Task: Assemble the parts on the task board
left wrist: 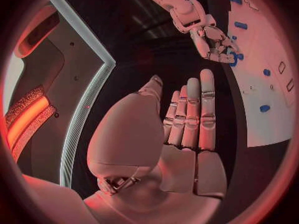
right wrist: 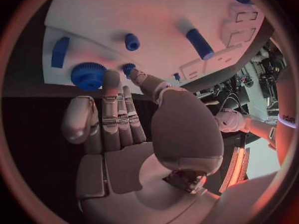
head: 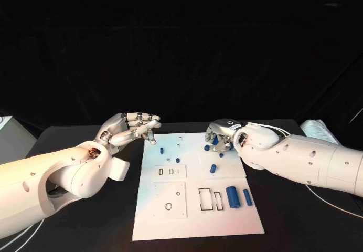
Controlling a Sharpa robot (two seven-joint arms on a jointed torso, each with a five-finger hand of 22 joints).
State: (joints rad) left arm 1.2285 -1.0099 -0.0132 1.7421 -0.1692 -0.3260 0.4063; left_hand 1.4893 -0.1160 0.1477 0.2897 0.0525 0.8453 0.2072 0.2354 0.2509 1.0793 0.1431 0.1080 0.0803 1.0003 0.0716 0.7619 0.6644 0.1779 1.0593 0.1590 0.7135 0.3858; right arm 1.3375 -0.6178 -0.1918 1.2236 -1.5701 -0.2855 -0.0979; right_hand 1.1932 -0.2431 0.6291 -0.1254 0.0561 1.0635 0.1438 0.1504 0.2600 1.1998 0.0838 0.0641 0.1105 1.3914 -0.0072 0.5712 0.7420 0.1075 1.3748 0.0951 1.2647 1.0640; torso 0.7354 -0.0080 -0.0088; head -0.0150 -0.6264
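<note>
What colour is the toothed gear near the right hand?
Blue; the gear shows best in the right wrist view.

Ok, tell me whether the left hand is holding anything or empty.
Empty. The left hand hovers beside the task board with its fingers straight and side by side, nothing between them or on the palm.

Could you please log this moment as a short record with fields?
board: white board mid-table, bearing blue parts
left hand: left hand raised beside the board's far left corner, fingers straight, holding nothing
right hand: right hand at the board's far right corner, fingertips by a blue gear; grasp unclear
loose parts: two blue cylinders at the board's right edge
</note>
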